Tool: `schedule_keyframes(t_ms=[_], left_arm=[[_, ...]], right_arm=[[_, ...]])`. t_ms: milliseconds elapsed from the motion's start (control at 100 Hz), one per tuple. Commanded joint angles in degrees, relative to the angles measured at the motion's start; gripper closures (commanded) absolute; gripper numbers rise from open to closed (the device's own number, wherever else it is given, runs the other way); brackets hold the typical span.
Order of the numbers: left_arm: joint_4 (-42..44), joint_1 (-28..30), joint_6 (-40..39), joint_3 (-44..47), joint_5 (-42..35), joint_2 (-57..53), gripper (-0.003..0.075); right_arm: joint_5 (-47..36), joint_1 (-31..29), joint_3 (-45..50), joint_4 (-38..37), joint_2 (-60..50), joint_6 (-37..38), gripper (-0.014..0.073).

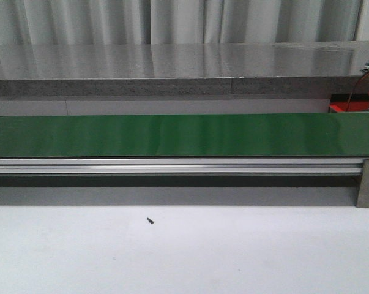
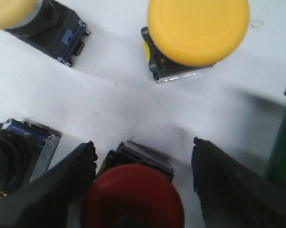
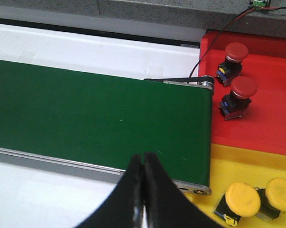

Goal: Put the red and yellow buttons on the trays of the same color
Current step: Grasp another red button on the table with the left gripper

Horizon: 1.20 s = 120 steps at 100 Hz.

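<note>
Front view: the green belt (image 1: 172,136) runs bare across the worktop; a sliver of red tray (image 1: 342,108) shows behind the belt's right end.

Left wrist view: the left tool (image 2: 142,159) is open, straddling a red button (image 2: 132,195); a yellow button (image 2: 198,31) lies beyond. Centre the cap, then close squarely.

Right wrist view: the right tool (image 3: 143,167) is closed, empty, above the belt; past the belt's end, two red buttons (image 3: 236,52) sit on the red tray, two yellow on the yellow tray (image 3: 237,164).
</note>
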Motion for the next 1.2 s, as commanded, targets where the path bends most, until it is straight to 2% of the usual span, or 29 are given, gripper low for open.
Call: schedule_keyframes(t_ms=[0,250,440,770,1190], left_arm=[[-0.2,0.1,0.0,-1.8,-1.4,-3.3,0.0365],[-0.2,0.1,0.0,-2.4,-0.5,-3.6,0.0548],[-0.2,0.1,0.0,-3.0,1.0,-6.7,0.0616],[-1.7,-0.5,0.1,-3.0,8.1,-16.6,0.0624],[-1.9,-8.6,0.5,-1.9,15.2,-21.6,0.0624]], right_arm=[[-4.2,0.0,-1.5,0.7,-0.6,-0.4,0.0662],[-4.2,0.0,-1.5,0.7,-0.6,-0.4,0.0662],[-4.2,0.0,-1.5,0.7,-0.6,-0.4,0.0662],[-4.2,0.0,-1.5,0.7,-0.6,-0.4,0.0662],[-4.1,0.0,-1.5,0.7,-0.6,-0.4,0.0662]])
